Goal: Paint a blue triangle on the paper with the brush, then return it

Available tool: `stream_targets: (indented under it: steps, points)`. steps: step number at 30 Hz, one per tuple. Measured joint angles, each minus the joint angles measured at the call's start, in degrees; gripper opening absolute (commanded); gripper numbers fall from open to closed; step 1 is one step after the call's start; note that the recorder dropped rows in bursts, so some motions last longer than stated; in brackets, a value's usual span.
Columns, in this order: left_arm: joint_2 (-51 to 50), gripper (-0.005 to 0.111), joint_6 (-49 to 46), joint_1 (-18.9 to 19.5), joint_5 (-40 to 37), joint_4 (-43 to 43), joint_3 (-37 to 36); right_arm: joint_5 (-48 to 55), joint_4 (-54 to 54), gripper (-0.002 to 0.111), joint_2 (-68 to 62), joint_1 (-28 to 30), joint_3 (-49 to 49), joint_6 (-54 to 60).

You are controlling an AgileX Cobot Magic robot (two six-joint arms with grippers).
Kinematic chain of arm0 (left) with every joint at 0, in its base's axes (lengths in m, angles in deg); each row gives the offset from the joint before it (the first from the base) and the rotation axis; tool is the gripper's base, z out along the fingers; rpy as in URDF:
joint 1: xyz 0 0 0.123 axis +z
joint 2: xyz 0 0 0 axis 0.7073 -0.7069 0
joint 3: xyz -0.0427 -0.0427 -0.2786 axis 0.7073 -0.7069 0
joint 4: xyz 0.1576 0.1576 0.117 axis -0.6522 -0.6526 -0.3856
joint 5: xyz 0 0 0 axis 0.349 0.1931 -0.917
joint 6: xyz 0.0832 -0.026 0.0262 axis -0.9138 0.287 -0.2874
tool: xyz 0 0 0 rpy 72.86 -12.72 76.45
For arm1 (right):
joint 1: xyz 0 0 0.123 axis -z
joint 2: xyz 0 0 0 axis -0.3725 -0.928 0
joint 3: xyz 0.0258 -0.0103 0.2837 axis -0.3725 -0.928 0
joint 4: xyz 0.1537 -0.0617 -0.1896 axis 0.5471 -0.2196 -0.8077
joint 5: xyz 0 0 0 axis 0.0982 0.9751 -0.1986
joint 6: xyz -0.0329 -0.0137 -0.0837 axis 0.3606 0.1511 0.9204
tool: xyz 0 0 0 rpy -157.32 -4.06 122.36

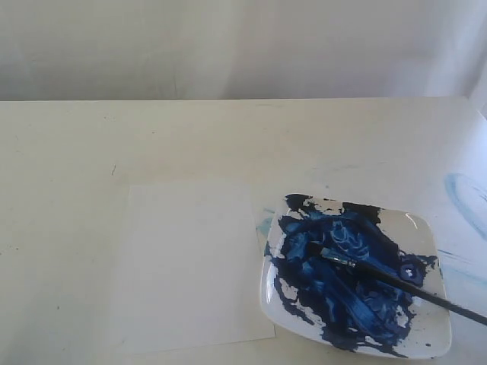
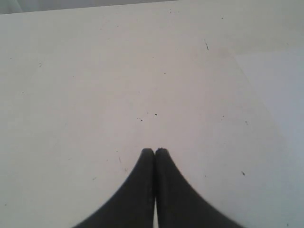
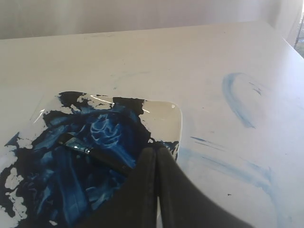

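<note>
The brush [image 1: 380, 275] lies across the paint-smeared plate [image 1: 423, 228], bristles in the blue, probably to load them, with the handle overhanging the rim for an easy pick. The right gripper [image 3: 156, 150] and left gripper [image 2: 154, 151] are both pressed closed, seemingly empty (the paper [image 1: 190, 258] sits blank beside the plate)

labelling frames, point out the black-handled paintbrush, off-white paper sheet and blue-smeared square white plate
black-handled paintbrush [image 1: 380, 276], exterior view, mid handle
off-white paper sheet [image 1: 194, 266], exterior view, centre
square white plate [image 1: 421, 234], exterior view, bare rim

No readable text, labels or signs anywhere
</note>
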Motion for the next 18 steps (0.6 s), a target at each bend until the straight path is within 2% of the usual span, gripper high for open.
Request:
stream_targets:
  steps: [15, 18]
  points:
    - [0.00, 0.000, 0.00, 0.00, 0.00, 0.00, 0.00, 0.00, 0.00, 0.000, 0.00, 0.00, 0.00, 0.00]
    - [0.00, 0.000, 0.00, -1.75, 0.00, 0.00, 0.00, 0.00, 0.00, 0.000, 0.00, 0.00, 0.00, 0.00]
